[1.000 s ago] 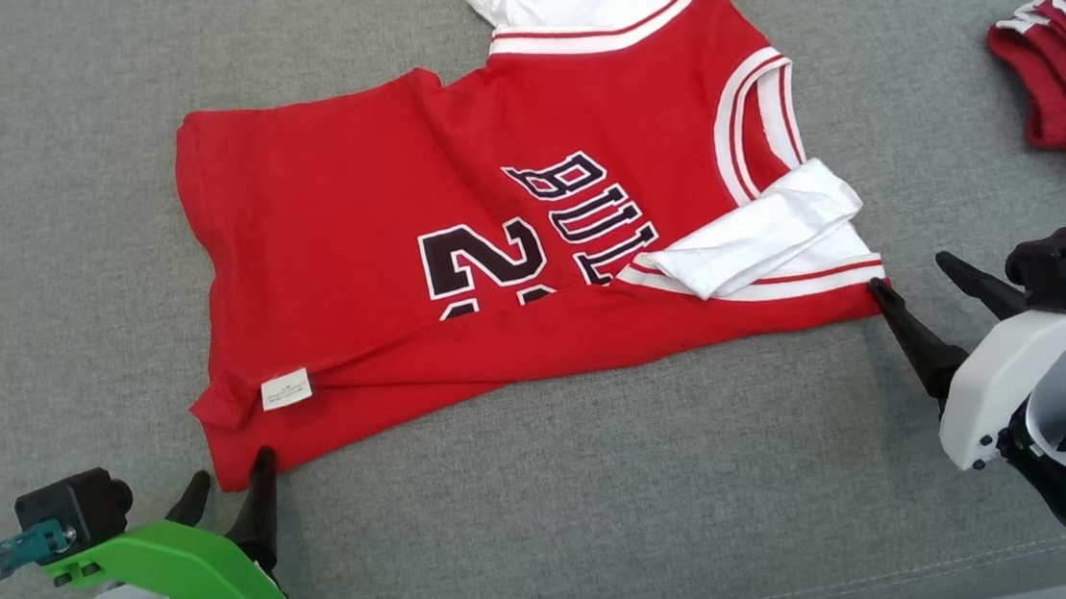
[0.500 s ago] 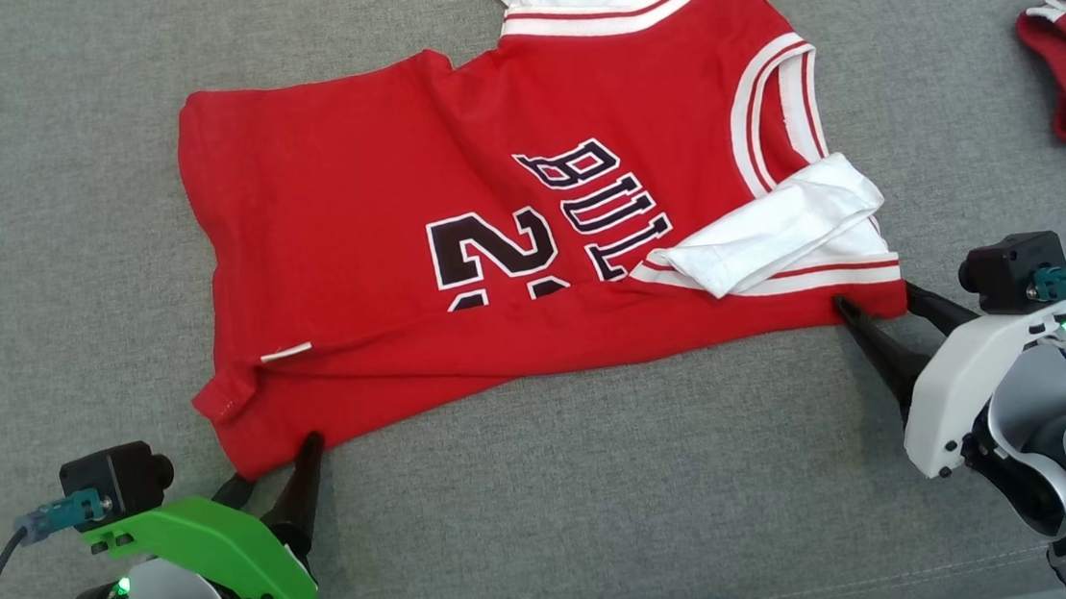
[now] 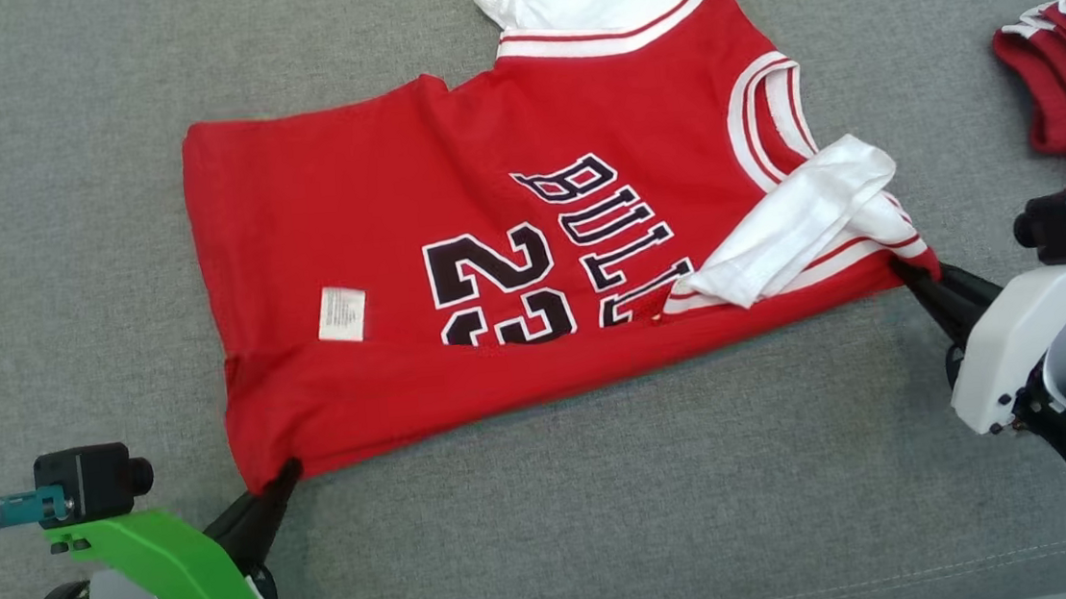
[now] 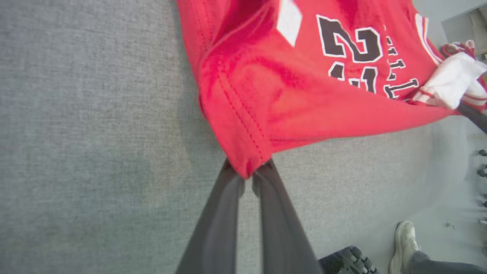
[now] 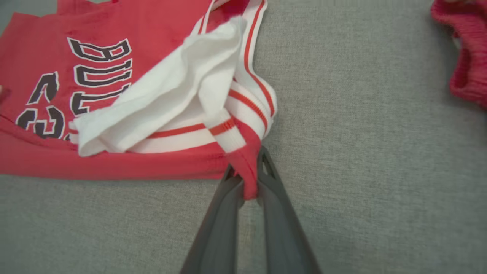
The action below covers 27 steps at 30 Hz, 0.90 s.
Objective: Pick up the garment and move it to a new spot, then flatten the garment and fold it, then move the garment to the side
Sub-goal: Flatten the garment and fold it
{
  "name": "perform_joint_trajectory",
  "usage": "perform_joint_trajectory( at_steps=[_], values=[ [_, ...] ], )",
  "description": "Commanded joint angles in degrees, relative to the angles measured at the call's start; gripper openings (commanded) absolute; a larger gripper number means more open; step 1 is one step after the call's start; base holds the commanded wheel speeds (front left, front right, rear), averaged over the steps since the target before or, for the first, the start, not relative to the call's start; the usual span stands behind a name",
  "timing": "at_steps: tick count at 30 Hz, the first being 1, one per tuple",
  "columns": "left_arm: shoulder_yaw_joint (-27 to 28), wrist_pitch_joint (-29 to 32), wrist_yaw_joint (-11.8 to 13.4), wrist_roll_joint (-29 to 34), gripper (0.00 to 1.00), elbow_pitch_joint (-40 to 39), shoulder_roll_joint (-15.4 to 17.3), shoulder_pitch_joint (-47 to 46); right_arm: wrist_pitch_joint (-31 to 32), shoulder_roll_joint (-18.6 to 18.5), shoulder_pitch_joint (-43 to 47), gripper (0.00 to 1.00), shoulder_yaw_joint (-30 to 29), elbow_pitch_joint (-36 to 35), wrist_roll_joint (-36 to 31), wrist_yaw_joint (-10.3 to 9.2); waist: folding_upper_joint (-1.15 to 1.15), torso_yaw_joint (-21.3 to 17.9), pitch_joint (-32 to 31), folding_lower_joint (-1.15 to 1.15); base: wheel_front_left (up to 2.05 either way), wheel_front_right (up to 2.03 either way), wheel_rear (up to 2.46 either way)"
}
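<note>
Grey fabric [image 3: 555, 548] lies under everything. At lower left, the left gripper [image 3: 284, 472] pinches a hem corner of the jersey [image 3: 342, 210], which spreads across the centre. At right, the right gripper [image 3: 904, 266] clamps its shoulder corner.

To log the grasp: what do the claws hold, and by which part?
Both hold the red jersey: left claw a hem corner, right claw the shoulder corner.

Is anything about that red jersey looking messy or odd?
On the red jersey, a white sleeve lies crumpled over the end of the lettering beside the right gripper, and a white label shows on top.
</note>
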Motion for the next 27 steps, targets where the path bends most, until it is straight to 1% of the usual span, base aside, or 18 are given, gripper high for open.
perform_joint_trajectory(
  at_steps=[1, 5, 7, 9, 11, 13, 16, 17, 18, 19, 20, 21, 24, 27],
  values=[
    [0.4, 0.8, -0.5, -1.1, 0.0, -1.2, 1.3, 1.1, 0.9, -0.6, -0.2, 0.0, -1.1, -0.4, 1.0, -0.1, 0.3, -0.2, -0.9, 0.0, 0.0, 0.0, 0.0],
    [1.3, 3.3, -1.4, -2.9, 0.0, -6.9, 5.7, 3.7, 4.6, -1.7, 1.5, 0.0, -3.8, -3.6, 3.2, -0.11, 0.3, -0.2, -1.7, 0.0, 0.0, 0.0, 0.0],
    [1.2, 3.8, -1.3, -3.5, 0.0, -9.3, 7.1, 5.3, 6.4, -2.0, 3.5, 0.0, -4.8, -5.4, 4.0, -0.11, 0.3, -0.1, -1.8, 0.0, 0.0, 0.0, 0.0],
    [1.0, 3.5, -0.8, -3.9, 0.0, -10.8, 7.8, 7.2, 8.2, -2.1, 6.1, 0.0, -5.8, -7.5, 4.6, -0.11, 0.3, -0.1, -1.7, 0.0, 0.0, 0.0, 0.0],
    [0.7, 2.7, -0.6, -4.1, 0.0, -11.2, 7.5, 9.1, 9.3, -1.3, 9.1, 0.0, -6.9, -9.1, 5.0, -0.1, 0.3, -0.1, -1.5, 0.0, 0.0, 0.0, 0.0],
    [0.3, 1.5, -0.6, -4.4, 0.0, -10.6, 6.4, 10.7, 9.6, -0.3, 11.7, 0.0, -7.6, -9.6, 4.9, -0.1, 0.3, -0.2, -1.0, 0.0, 0.0, 0.0, 0.0],
    [-0.6, -0.1, -0.5, -3.7, 0.0, -9.0, 5.1, 12.4, 8.7, 0.9, 13.7, 0.0, -7.4, -8.7, 3.3, -0.1, 0.3, -0.4, -0.5, 0.0, 0.0, 0.0, 0.0],
    [-0.6, -0.1, -0.5, -3.7, 0.0, -9.0, 5.1, 12.4, 8.7, 0.9, 13.7, 0.0, -7.4, -8.7, 3.3, -0.1, 0.3, -0.4, -0.5, 0.0, 0.0, 0.0, 0.0],
    [-0.9, -1.0, -0.5, -3.3, 0.0, -8.1, 4.4, 13.0, 7.7, 1.4, 14.0, 0.0, -7.0, -7.7, 2.1, -0.1, 0.3, -0.4, -0.3, 0.0, 0.0, 0.0, 0.0],
    [-1.0, -1.3, -0.5, -3.2, 0.15, -7.7, 4.1, 13.2, 7.1, 1.8, 13.8, 0.0, -6.8, -7.2, 1.6, -0.1, 0.3, -0.3, -0.3, 0.0, 0.0, 0.0, 0.0],
    [-0.9, -1.7, -0.4, -3.0, 0.43, -7.3, 3.8, 13.3, 6.4, 2.2, 13.4, 0.44, -6.7, -7.0, 1.3, -0.1, 0.3, -0.3, -0.3, 0.0, 0.0, 0.0, 0.0],
    [-0.8, -2.2, -0.3, -2.7, 1.0, -7.1, 3.6, 13.4, 5.9, 2.4, 13.1, 1.0, -6.8, -6.6, 1.1, -0.1, 0.3, -0.2, -0.3, 0.0, 0.0, 0.0, 0.0],
    [-0.3, -3.4, 0.4, -2.0, 1.0, -7.3, 3.8, 13.9, 5.9, 2.0, 12.4, 1.0, -6.8, -6.6, 0.8, -0.1, 0.3, 0.0, -0.4, 0.0, 0.0, 0.0, 0.0],
    [1.1, -4.6, 1.5, -1.7, 1.0, -9.2, 5.3, 14.5, 6.2, 0.3, 11.0, 1.0, -7.9, -8.7, 1.0, -0.09, 0.3, 0.2, -0.4, 0.0, 0.0, 0.0, 0.0]
  ],
)
